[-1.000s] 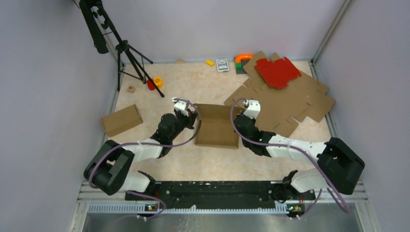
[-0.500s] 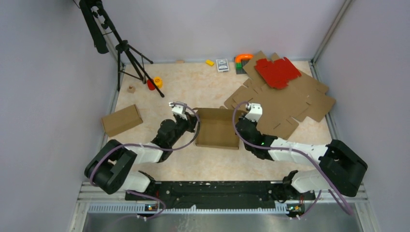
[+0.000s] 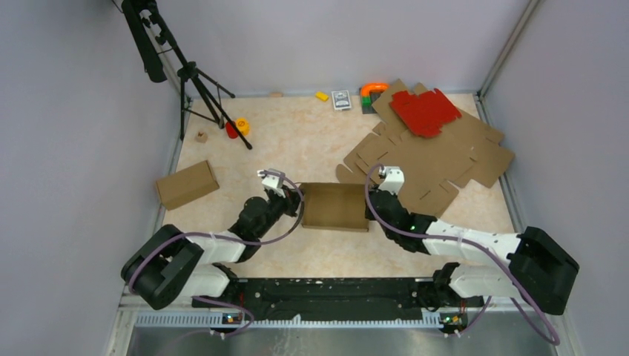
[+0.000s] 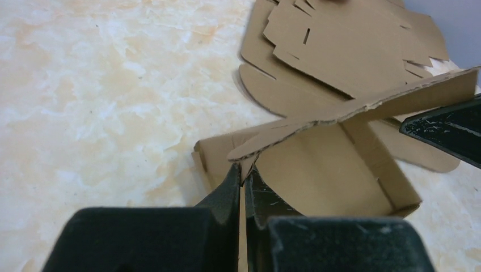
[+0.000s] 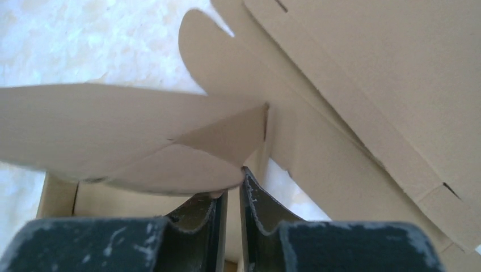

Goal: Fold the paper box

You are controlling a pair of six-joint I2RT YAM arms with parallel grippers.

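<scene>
Top external view: beige marbled table (image 3: 311, 141), arm bases at its near edge.
Flat cardboard sheets (image 3: 438, 159): overlapping at far right, just beside the box.
Paper box (image 3: 335, 206): table centre, between both grippers, lid partly raised.
Left gripper (image 4: 243, 170): clamped on the lid's corner.
Right gripper (image 5: 230, 190): a narrow slit apart, flap edge at its tips.

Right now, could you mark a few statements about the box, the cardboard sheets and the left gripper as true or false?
1. The left gripper pinches a flap of the paper box. True.
2. The red sheet lies inside the paper box. False: the red sheet lies on the flat brown sheets at the far right.
3. A closed brown box lies apart from the paper box, on its left. True.
4. The tripod stands in the far right corner. False: the tripod stands at the far left.
</scene>
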